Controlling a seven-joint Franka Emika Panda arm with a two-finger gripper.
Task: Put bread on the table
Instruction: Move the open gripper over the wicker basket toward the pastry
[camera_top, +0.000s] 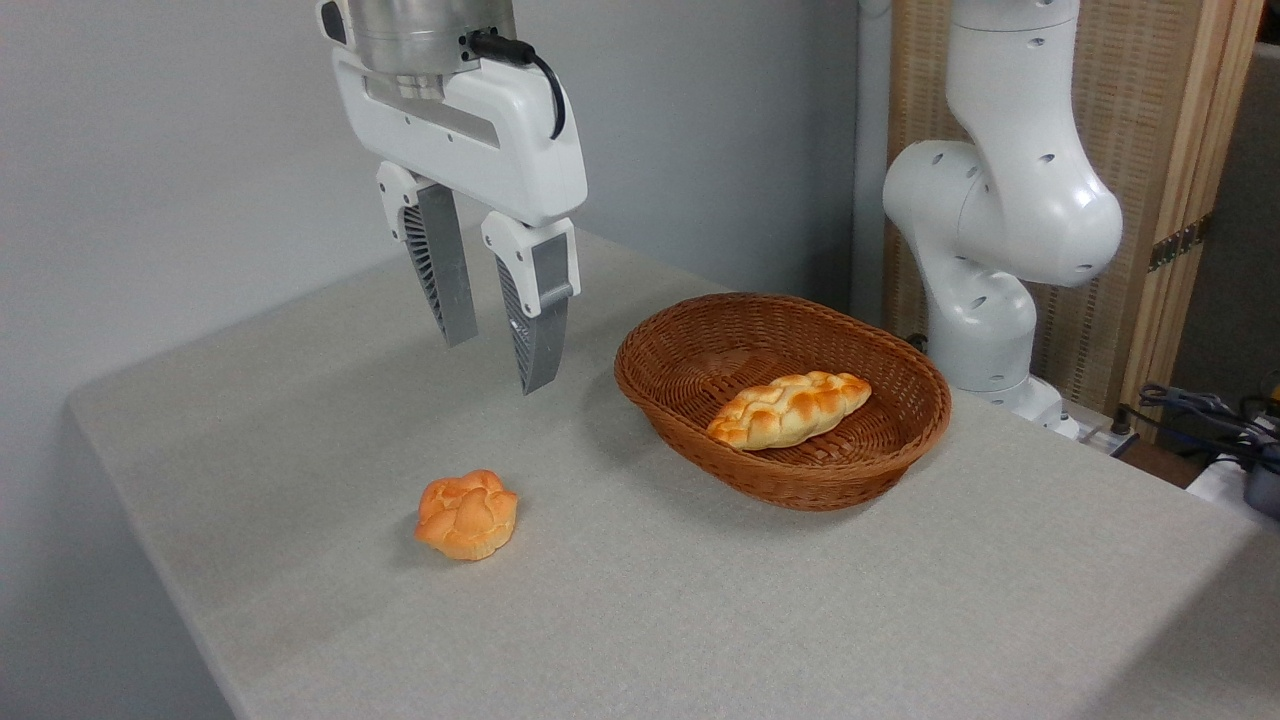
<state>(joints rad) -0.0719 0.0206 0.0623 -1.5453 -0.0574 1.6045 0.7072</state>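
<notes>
Grey wall behind, pale and bare; slatted wooden panel (1150, 150) at the right rear. Speckled light grey table (700, 620) fills the lower part of the view, rounded corner at left.

Gripper (500, 365) hangs above the table at upper left, fingers pointing down and slightly toward the camera. Jaws apart, nothing between them. Each finger (445, 275) is grey with ribbed sides, set in a white mount. White gripper body above, a black cable (545, 75) looping off its right side, metal cylinder on top cut by the frame edge. Fingertips clear of the table surface; faint shadow on the cloth below and to the right.

Small round orange bun (467, 515) lies on the table, below the gripper in the picture, well apart from the fingertips. Knotted top, sits flat, nothing touching it.

Brown oval wicker basket (690, 330) stands on the table to the right of the gripper, near but not touching it.

Braided bread (790, 408) lies inside the basket, on the floor toward the near right wall, long axis running lower left to upper right. Golden yellow with browned ridges. Not on the table.

Robot arm base (985, 250), white and jointed, stands behind the basket at the table's far right edge. Dark cables (1200, 410) on the floor area at far right.
</notes>
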